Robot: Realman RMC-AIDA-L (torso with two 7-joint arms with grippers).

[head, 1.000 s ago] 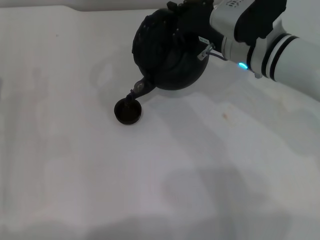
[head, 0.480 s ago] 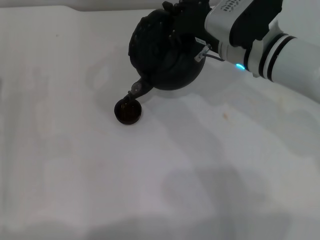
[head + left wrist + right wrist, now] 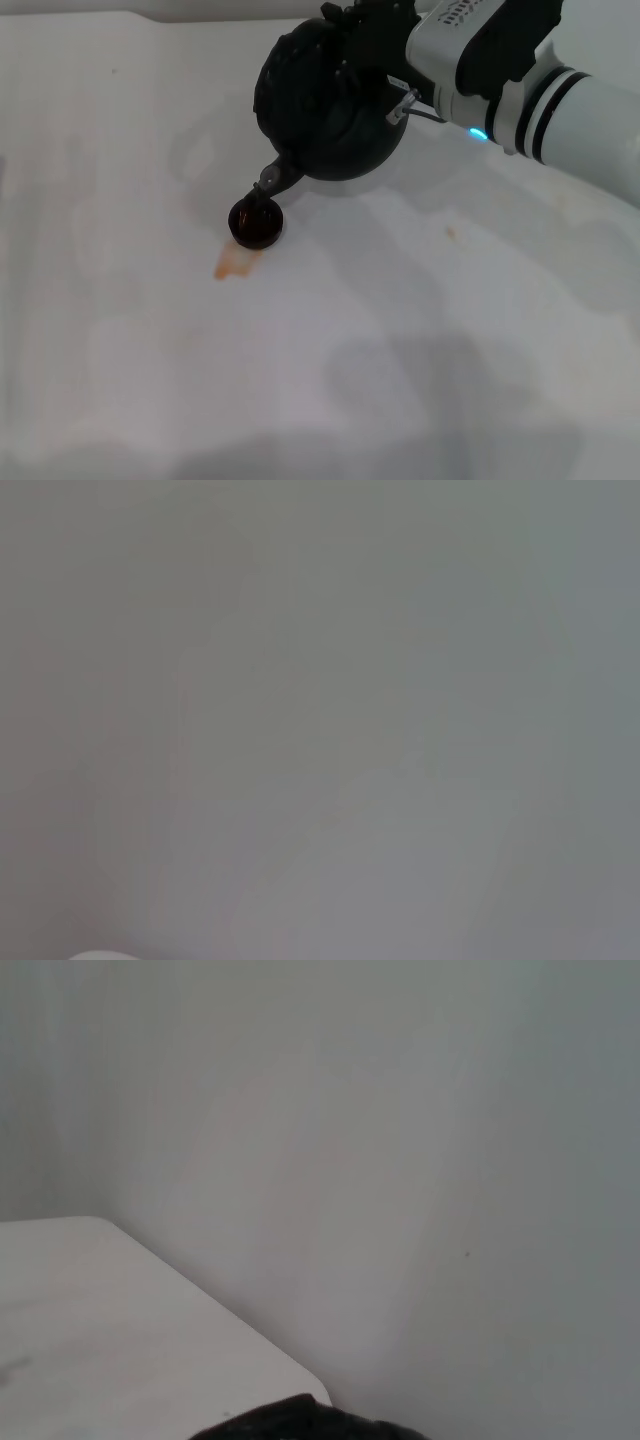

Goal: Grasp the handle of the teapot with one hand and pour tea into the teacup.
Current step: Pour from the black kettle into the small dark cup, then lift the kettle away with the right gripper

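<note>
In the head view the large round dark teapot (image 3: 325,105) hangs tilted above the white table. Its short spout (image 3: 270,183) points down, right over the tiny dark glossy teacup (image 3: 256,224). My right gripper (image 3: 368,28) is at the pot's top, shut on the handle, which is mostly hidden among the dark fingers. A small pale orange-brown stain of tea (image 3: 233,262) lies on the table, touching the cup's near-left side. The right wrist view shows only a dark sliver of the teapot (image 3: 300,1420). My left gripper is out of view.
The white table (image 3: 420,330) spreads around the cup. A faint small spot (image 3: 450,232) lies right of the cup. My right arm (image 3: 560,100) reaches in from the upper right. The left wrist view shows only a plain pale surface.
The teapot has tipped slightly further and shifted a little left over the cup. An orange-brown tea stain has appeared on the table beside the cup.
</note>
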